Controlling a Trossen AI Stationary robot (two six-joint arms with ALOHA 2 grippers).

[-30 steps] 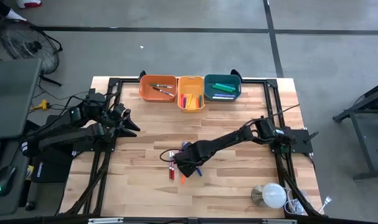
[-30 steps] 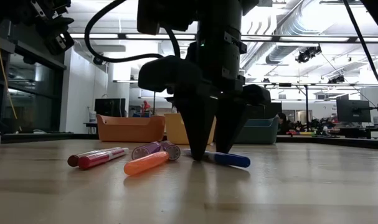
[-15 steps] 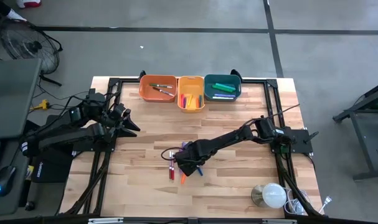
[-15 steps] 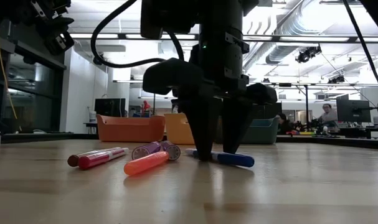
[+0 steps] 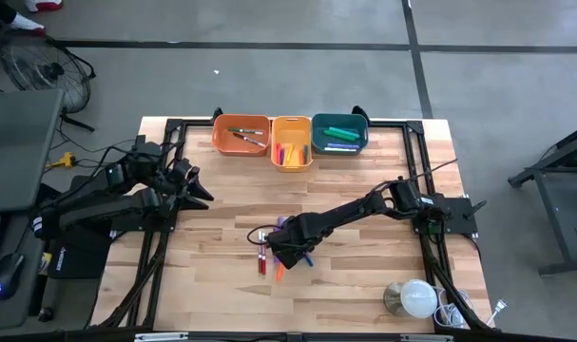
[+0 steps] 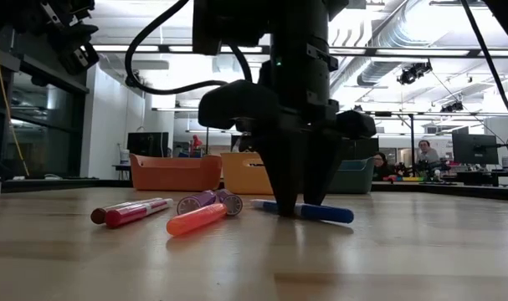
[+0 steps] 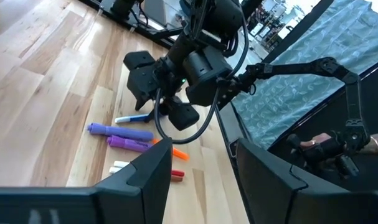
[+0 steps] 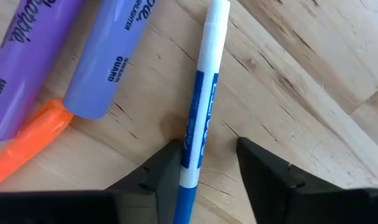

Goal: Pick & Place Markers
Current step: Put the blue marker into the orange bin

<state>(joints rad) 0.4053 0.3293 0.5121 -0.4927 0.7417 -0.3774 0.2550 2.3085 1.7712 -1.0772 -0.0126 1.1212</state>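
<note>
A blue marker with a white end lies flat on the wood at mid-table. My right gripper points straight down over it, open, one finger on each side of the barrel. Beside it lie two purple markers, an orange one and two red ones. My left gripper waits raised at the table's left, open. My right gripper comes from above with its fingers across the blue marker. One finger stands against the side of the barrel's middle; the other finger is still apart from it. The marker lies flat on the table.
Orange, yellow and teal bins stand in a row at the far edge, each with markers inside. A white dome-shaped object sits at the near right corner. Black rails frame the table. People are in the room beyond.
My right gripper's fingers have drawn closer together around the blue marker and shifted a little toward the table's right. The blue marker has slid slightly to the right along the table. The other markers have stayed where they were.
</note>
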